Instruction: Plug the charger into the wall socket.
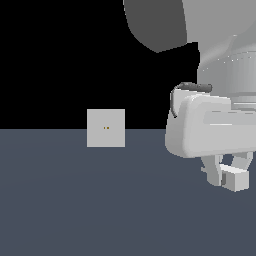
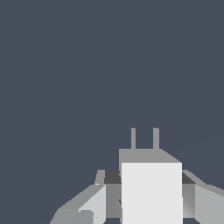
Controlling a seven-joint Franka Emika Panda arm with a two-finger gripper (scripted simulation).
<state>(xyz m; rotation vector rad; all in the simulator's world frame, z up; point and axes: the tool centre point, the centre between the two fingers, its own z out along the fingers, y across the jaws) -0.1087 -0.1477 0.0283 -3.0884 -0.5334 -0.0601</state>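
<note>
Off-white and boxy, the charger [image 1: 235, 179] sits clamped between the fingers of the end effector [image 1: 227, 176] low at the exterior view's right, just above the slate-blue counter [image 1: 75, 200]; the wrist view shows the same block [image 2: 151, 192] squeezed from both sides, its two thin prongs [image 2: 144, 138] jutting forward over bare surface. So the end effector is closed on the charger, and the pick-up part of the job looks done — the step in hand appears to be the carry toward the wall socket [image 1: 106, 128]. That light-grey square plate stands upright well apart from the charger, toward the exterior view's left, with two tiny orange-yellow dots [image 1: 106, 128] at its centre. It does not show in the wrist view, so the prongs probably do not point at it yet. The next move likely calls for bringing the block across, turning it so the prongs face the plate squarely, lining them up with the two dots, then pushing straight in without tilt. By count: one charger, two prongs, one socket, two dots, one arm.
</note>
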